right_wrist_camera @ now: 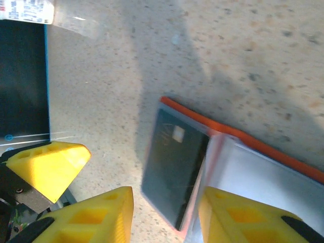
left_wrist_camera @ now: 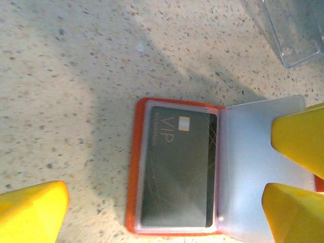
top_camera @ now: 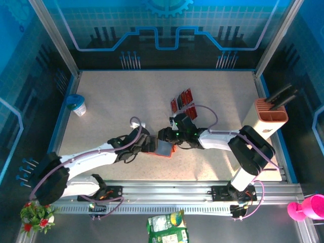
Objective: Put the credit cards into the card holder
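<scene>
The left pincer [left_wrist_camera: 164, 195] stands spread wide, one finger on either side of the open card holder [left_wrist_camera: 132, 167], gripping nothing. The right pincer [right_wrist_camera: 164, 202] hangs just over the holder's fold with its jaws part-way apart; whether they nip the clear leaf [left_wrist_camera: 248, 162] I cannot tell. A black card [left_wrist_camera: 177, 172] lies in the left-hand pocket, apparently seated square inside the orange rim. The holder rests on the table [left_wrist_camera: 76, 76] between the two arms. The red credit cards [top_camera: 185, 96] sit in a clear plastic rack just beyond it, on the far side and a little right.

As I judge it, the step is to keep the holder open and flat while another card is fetched. The left pincer would do best to pin the holder or its leaf, so it neither slides nor folds shut. The right should lift straight up before reaching for a red card, then feed that card in low and parallel to the pocket mouth.
</scene>
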